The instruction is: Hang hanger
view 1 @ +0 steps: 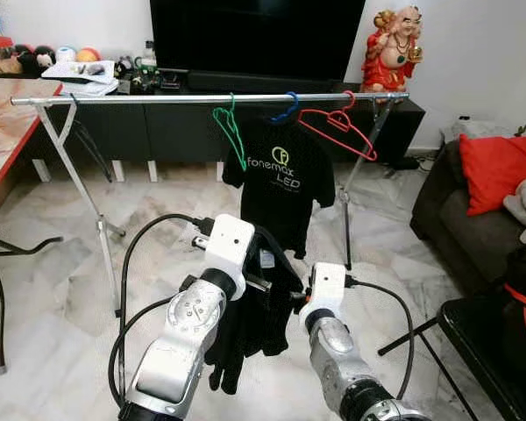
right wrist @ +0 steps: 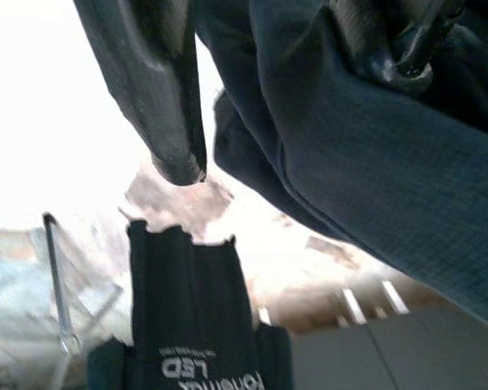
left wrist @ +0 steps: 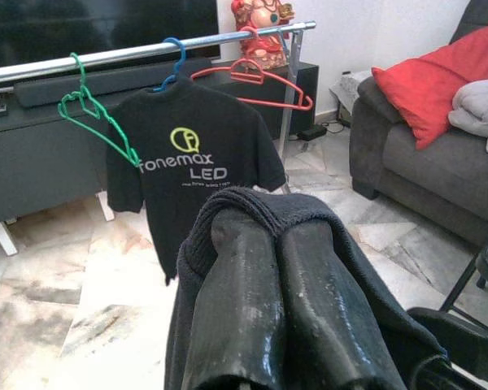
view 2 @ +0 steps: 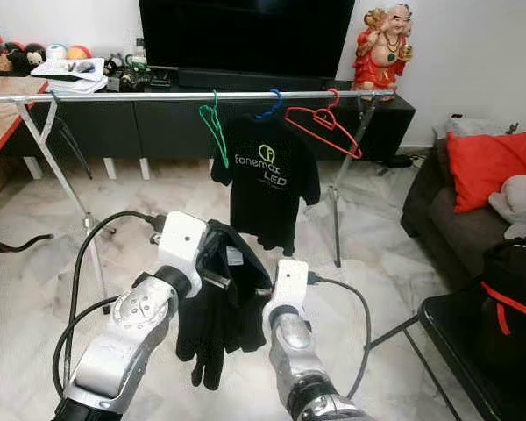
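left gripper [left wrist: 285, 325]: jaws together, black garment [view 2: 223, 298] draped over them so it hangs free.
right gripper [right wrist: 285, 89]: jaws spread around the same cloth, likely steadying it.
rail [view 1: 210, 99]: well ahead, carries green hanger [view 1: 230, 130], red hanger [view 1: 337, 127], hung black T-shirt [view 1: 280, 175].

I see a big dark TV [view 1: 254, 35] on a low black cabinet [view 1: 158, 123] at the far wall. Red-robed figurine [view 1: 393, 48] stands at the cabinet's right end. Dark sofa [view 1: 447, 215] far right with a red cushion [view 1: 500, 167] on it. Red-edged table [view 1: 4, 132] on the left. Marble-pattern floor [view 1: 53, 289] throughout.
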Motion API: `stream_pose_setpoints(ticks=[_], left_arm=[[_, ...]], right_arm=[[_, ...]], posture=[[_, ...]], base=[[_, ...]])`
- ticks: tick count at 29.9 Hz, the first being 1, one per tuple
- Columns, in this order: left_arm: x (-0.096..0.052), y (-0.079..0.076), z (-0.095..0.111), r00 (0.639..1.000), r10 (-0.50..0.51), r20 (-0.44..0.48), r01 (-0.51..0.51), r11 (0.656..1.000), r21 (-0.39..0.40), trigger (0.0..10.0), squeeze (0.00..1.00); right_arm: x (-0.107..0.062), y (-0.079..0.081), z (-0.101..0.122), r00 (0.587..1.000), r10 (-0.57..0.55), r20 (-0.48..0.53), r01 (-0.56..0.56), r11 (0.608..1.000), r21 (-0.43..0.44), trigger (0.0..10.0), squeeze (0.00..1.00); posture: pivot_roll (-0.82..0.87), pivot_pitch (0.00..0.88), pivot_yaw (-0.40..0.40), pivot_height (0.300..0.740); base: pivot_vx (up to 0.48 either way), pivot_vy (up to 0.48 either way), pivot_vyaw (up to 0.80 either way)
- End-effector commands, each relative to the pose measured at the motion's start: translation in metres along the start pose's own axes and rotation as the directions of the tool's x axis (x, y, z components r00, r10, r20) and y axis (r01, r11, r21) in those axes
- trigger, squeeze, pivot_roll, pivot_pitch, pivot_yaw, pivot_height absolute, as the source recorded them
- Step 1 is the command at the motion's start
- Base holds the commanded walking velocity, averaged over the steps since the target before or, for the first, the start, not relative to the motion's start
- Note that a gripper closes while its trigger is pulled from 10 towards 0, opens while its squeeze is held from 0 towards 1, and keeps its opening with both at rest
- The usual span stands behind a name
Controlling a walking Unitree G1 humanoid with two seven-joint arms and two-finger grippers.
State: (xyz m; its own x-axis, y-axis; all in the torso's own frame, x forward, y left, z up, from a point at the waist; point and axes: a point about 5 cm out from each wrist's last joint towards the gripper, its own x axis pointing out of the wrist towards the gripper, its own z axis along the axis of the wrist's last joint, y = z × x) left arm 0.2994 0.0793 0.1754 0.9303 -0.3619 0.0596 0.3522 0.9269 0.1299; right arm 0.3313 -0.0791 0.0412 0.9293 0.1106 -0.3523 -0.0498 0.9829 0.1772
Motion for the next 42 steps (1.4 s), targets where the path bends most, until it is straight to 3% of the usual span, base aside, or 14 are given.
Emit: stream_pose_setpoints(ticks=[1,11,18,21,29,30,31,32,42], left_arm=[[0.002,-0.004,0.016,0.998,-0.021,0.061,0.021,1.0,0.011,10.0,0.0],[0.001,-0.005,0.015,0.998,-0.035,0.058,0.034,0.999,0.013,10.0,0.0],[0.001,-0.004,0.016,0.998,-0.037,0.057,0.037,0.999,0.015,10.0,0.0],[0.001,-0.004,0.016,0.998,-0.038,0.057,0.037,0.999,0.016,10.0,0.0],[0.002,-0.003,0.017,0.998,-0.037,0.059,0.036,0.999,0.02,10.0,0.0],[0.002,-0.002,0.017,0.998,-0.036,0.059,0.035,0.999,0.021,10.0,0.0],[0.002,-0.002,0.017,0.998,-0.035,0.06,0.034,0.999,0.021,10.0,0.0],[0.002,-0.001,0.018,0.998,-0.034,0.06,0.033,0.999,0.022,10.0,0.0],[0.003,0.0,0.02,0.997,-0.035,0.065,0.034,0.999,0.028,10.0,0.0]], right_arm=[[-0.001,-0.007,-0.005,0.998,-0.043,-0.036,0.042,0.999,-0.026,10.0,0.0],[-0.002,-0.015,-0.006,0.993,-0.11,-0.036,0.109,0.994,-0.026,10.0,0.0],[-0.001,0.005,-0.005,0.998,0.052,-0.027,-0.053,0.998,-0.03,10.0,0.0],[-0.001,0.003,-0.008,0.998,0.027,-0.061,-0.03,0.998,-0.059,10.0,0.0],[-0.002,-0.007,-0.015,0.994,-0.021,-0.108,0.018,0.999,-0.03,10.0,0.0],[-0.002,-0.007,-0.015,0.994,-0.021,-0.11,0.017,0.999,-0.033,7.3,0.0],[-0.002,-0.007,-0.015,0.994,-0.021,-0.111,0.017,0.999,-0.035,7.3,0.0],[-0.002,-0.007,-0.016,0.993,-0.021,-0.113,0.016,0.999,-0.039,0.0,0.0],[-0.002,-0.004,-0.014,0.994,-0.012,-0.113,0.008,0.999,-0.038,0.0,0.0]], posture=[[0.17,0.0,-0.073,0.74],[0.17,0.0,-0.065,0.74],[0.17,0.0,-0.064,0.74],[0.17,0.0,-0.063,0.74],[0.19,0.0,-0.063,0.74],[0.19,0.0,-0.064,0.74],[0.19,0.0,-0.064,0.74],[0.19,0.0,-0.064,0.74],[0.19,0.0,-0.055,0.74]], base=[[0.0,0.0,0.0],[0.0,0.0,0.0],[0.0,0.0,0.0],[0.0,0.0,0.0],[0.0,0.0,0.0],[0.0,0.0,0.0],[0.0,0.0,0.0],[0.0,0.0,0.0],[0.0,0.0,0.0]])
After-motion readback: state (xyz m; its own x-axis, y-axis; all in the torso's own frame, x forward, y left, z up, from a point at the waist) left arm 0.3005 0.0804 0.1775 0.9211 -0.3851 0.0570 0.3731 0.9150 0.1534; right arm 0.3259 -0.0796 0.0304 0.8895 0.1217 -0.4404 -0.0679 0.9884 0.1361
